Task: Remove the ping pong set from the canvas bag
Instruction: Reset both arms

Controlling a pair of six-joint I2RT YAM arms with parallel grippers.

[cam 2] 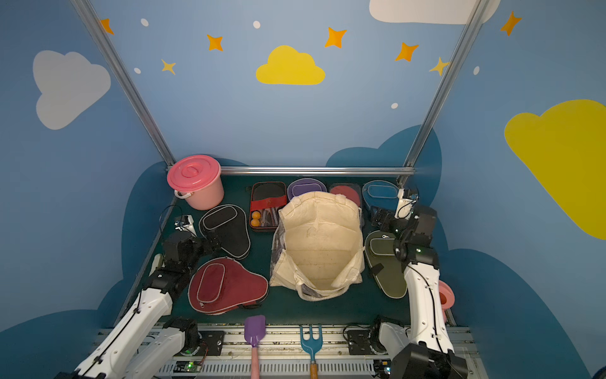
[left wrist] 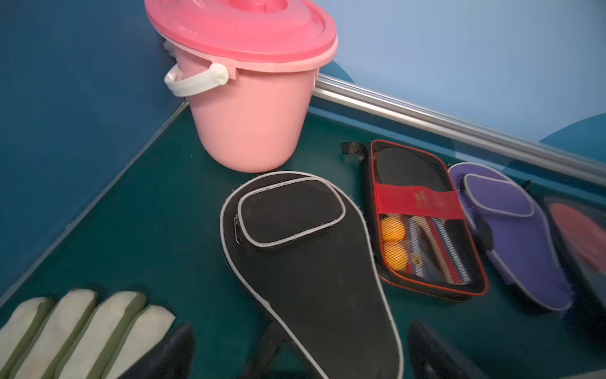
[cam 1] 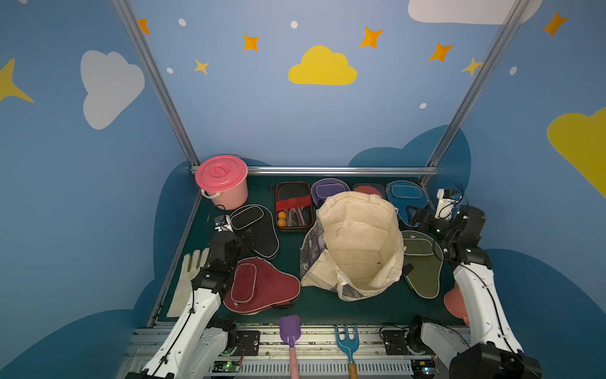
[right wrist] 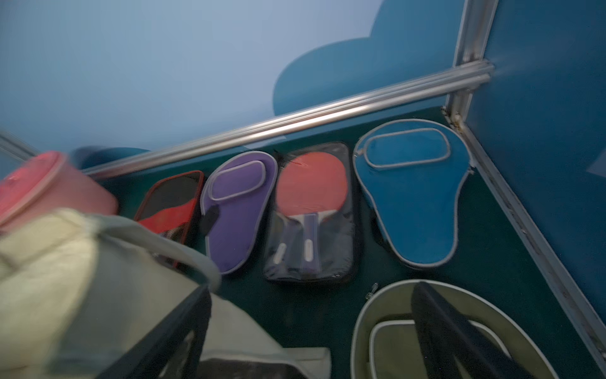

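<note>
Ping pong set (cam 1: 262,285) outside canvas bag (cam 1: 360,229)

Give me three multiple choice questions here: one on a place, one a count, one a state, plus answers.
1. Where does the pink bucket stand? A) near edge B) far left corner C) far right corner
2. How many orange balls show in the black-red case? A) none B) four C) two
3. The canvas bag is A) open, nothing seen inside B) folded flat C) upside down
Answers: B, it stands far back on the left; C, two show through the mesh; A, its mouth gapes on bare lining.
</note>
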